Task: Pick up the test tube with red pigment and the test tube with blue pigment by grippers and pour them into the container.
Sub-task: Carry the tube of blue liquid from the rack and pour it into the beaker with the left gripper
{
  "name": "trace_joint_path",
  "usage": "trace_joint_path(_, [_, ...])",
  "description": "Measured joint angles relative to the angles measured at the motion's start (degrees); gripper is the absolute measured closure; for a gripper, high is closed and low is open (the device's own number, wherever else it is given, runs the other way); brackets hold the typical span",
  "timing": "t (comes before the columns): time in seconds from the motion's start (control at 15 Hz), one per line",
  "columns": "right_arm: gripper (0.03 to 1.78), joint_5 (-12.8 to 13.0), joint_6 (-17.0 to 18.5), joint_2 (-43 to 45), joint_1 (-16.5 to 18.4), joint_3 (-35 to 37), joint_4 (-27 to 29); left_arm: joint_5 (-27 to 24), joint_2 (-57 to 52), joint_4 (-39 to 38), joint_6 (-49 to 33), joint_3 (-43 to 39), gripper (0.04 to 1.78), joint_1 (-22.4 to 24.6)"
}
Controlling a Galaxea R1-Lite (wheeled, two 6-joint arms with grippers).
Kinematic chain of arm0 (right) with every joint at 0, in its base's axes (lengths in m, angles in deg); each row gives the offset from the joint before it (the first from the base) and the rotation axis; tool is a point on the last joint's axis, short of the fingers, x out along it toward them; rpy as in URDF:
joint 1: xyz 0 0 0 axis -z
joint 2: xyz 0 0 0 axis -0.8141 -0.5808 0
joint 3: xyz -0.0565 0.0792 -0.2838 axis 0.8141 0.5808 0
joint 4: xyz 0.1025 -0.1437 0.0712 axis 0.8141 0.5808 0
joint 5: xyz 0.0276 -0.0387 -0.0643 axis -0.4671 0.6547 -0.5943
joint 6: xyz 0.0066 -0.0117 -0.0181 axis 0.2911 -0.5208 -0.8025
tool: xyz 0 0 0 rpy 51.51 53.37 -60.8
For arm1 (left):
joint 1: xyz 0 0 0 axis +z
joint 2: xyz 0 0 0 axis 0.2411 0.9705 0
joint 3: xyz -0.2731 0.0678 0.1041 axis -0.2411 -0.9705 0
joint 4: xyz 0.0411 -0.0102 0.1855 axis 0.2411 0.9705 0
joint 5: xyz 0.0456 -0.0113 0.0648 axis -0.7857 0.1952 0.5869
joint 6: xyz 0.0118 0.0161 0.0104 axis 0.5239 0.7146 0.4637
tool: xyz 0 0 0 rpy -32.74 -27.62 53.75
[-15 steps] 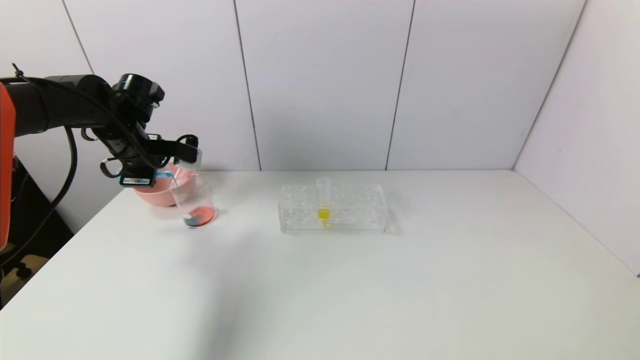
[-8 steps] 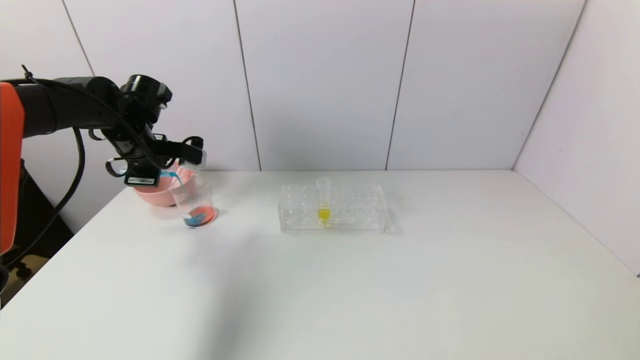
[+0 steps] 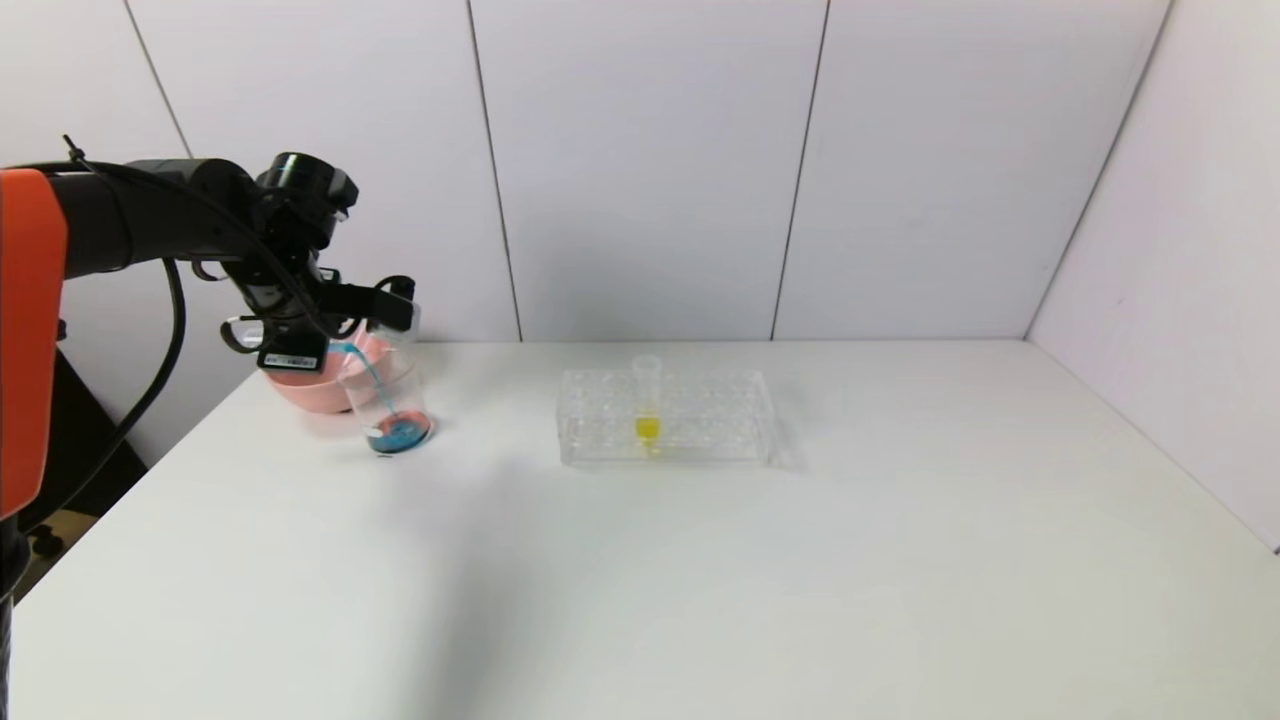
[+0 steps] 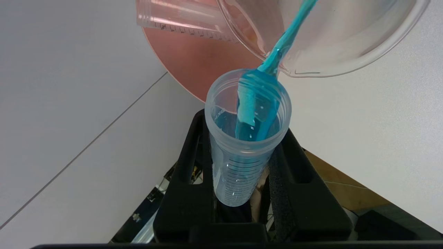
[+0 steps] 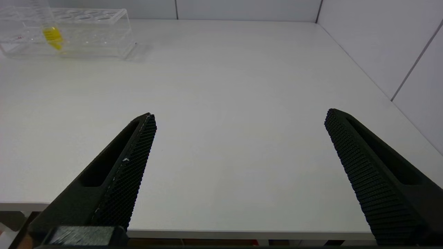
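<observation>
— Clamped hard on the test tube with blue pigment [image 4: 242, 155], the left gripper [image 4: 242, 193] had the tube tipped mouth-down over the container [image 3: 385, 400], beside the pink bowl [image 3: 300, 385]. What had changed over the last second?

— A second earlier the container's bottom looked mostly red-orange; by this moment blue covered it, and a blue stream [image 3: 372, 385] ran from the tube's mouth down into it.

— So the red had already gone in?

— It seemed so. An empty tube [image 4: 180, 20] lay in the bowl, and only the yellow-tipped tube [image 3: 647, 400] stood in the rack [image 3: 720, 420].

— And the right gripper [image 5: 238, 138]?

— Its jaws stood wide apart, holding nothing, parked low over the table's [image 3: 800, 560] near edge. The blue pour looked like the last step, nearly finished.
</observation>
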Motion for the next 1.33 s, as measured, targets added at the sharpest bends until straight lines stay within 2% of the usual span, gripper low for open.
trace_joint_path(0.87, [0.04, 0.02, -0.01, 0.00, 0.00, 0.00, 0.02, 3.89, 0.02, 0.22, -2.82, 0.00, 1.36, -0.16])
trace_joint_path(1.33, [0.04, 0.00, 0.00, 0.00, 0.00, 0.00, 0.02, 4.19, 0.02, 0.39, -2.79, 0.00, 1.36, -0.35])
